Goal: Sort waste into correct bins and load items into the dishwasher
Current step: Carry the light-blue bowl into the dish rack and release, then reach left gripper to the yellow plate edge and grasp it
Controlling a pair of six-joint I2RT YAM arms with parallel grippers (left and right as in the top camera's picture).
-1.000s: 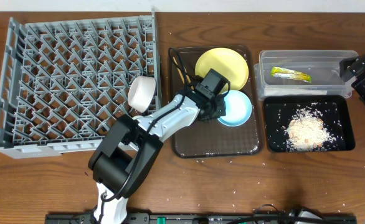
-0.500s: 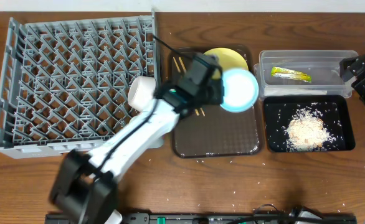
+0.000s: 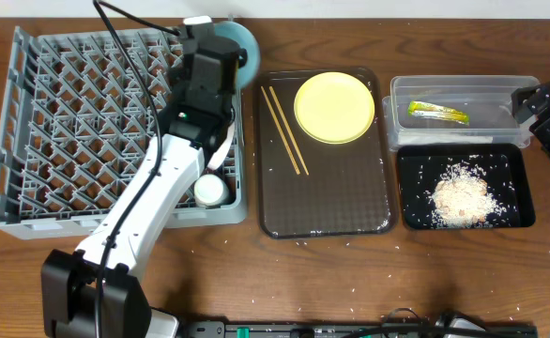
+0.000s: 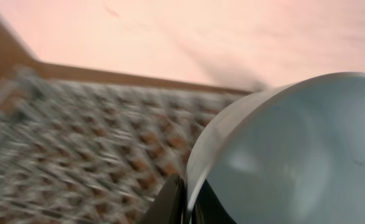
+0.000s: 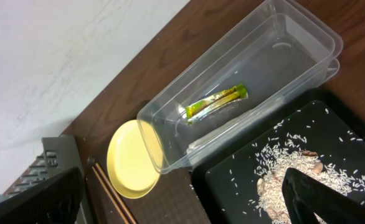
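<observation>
The rack (image 3: 78,113) fills the table's left side. The left arm reaches across it, and the left gripper (image 4: 185,200) is pinched onto the rim of the blue bowl (image 3: 244,42). The bowl is tipped on edge at the rack's far right corner. Whether it touches the rack cannot be told, since the wrist view is blurred. Just right of the rack lies the brown tray (image 3: 331,202). Further right is the clear tub (image 3: 486,94), with the black tray (image 3: 416,211) right in front of it. The yellow plate (image 3: 334,108) sits flat in the brown tray's far part, with the chopsticks (image 3: 284,130) beside it on the left. The right gripper (image 5: 176,186) hangs over the tub's right end, fingers spread wide and holding nothing. A white cup (image 3: 209,191) stands in the rack's near right corner. The wrapper (image 3: 436,113) lies in the tub and the crumbs (image 3: 461,197) are piled in the black tray.
</observation>
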